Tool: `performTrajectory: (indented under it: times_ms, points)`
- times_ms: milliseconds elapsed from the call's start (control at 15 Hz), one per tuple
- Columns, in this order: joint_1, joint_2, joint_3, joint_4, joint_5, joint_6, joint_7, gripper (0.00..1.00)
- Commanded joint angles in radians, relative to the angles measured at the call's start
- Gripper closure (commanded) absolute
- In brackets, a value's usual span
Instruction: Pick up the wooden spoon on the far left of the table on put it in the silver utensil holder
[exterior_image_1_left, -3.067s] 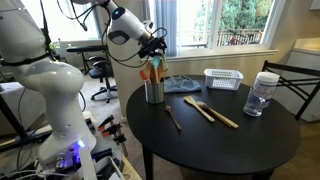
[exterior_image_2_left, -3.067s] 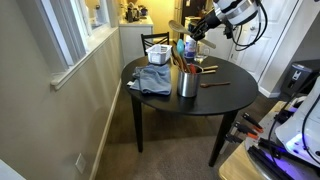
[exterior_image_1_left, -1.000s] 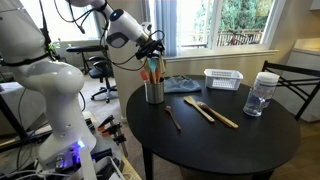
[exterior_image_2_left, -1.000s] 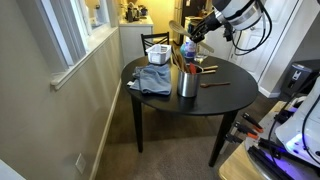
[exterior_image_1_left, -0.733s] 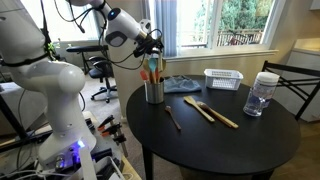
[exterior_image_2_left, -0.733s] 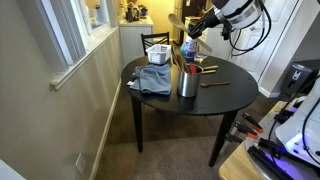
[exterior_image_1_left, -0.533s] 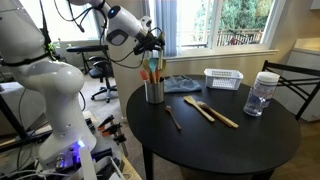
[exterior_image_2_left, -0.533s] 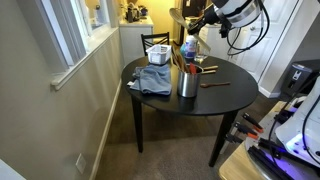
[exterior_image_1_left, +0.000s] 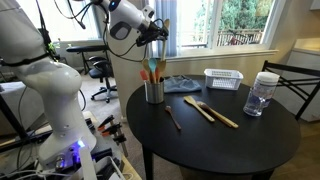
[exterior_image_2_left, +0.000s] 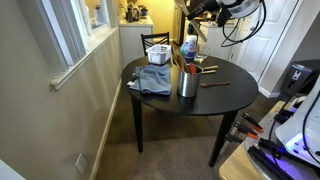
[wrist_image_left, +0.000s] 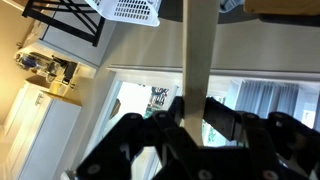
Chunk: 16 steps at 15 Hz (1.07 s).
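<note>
My gripper (exterior_image_1_left: 153, 31) is shut on a pale wooden spoon (exterior_image_1_left: 164, 25) and holds it high in the air above the table's edge. In the wrist view the spoon's flat handle (wrist_image_left: 197, 45) runs straight up from between the jaws (wrist_image_left: 196, 112). The silver utensil holder (exterior_image_1_left: 154, 91) stands on the round black table below the gripper, with several wooden and coloured utensils in it. It also shows in an exterior view (exterior_image_2_left: 188, 84), with the gripper (exterior_image_2_left: 196, 8) well above it near the top edge.
Two wooden utensils (exterior_image_1_left: 211, 111) and a dark spoon (exterior_image_1_left: 172, 118) lie on the black table (exterior_image_1_left: 215, 150). A white slatted basket (exterior_image_1_left: 223, 78), a clear jar (exterior_image_1_left: 262, 94) and a grey cloth (exterior_image_1_left: 181, 84) stand behind. A chair is at the right.
My gripper has risen with the wooden spoon, from just above the holder's utensils to well above them. The things on the table have not moved.
</note>
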<state>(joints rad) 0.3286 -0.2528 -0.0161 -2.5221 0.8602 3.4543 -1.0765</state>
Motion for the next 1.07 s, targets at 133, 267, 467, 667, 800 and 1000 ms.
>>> performTrajectory:
  times_ms: [133, 267, 467, 667, 800, 1000]
  points:
    - [-0.083, -0.020, 0.067, -0.070, -0.225, -0.002, 0.271, 0.90]
    - [-0.090, -0.020, 0.072, -0.087, -0.251, -0.002, 0.314, 0.90]
    - [-0.084, -0.021, 0.070, -0.096, -0.256, -0.002, 0.332, 0.90]
    - [-0.080, -0.023, 0.066, -0.099, -0.270, -0.002, 0.349, 0.90]
    - [-0.166, -0.035, 0.116, -0.113, -0.429, -0.009, 0.471, 0.90]
    - [-0.209, -0.033, 0.116, -0.116, -0.641, -0.009, 0.596, 0.90]
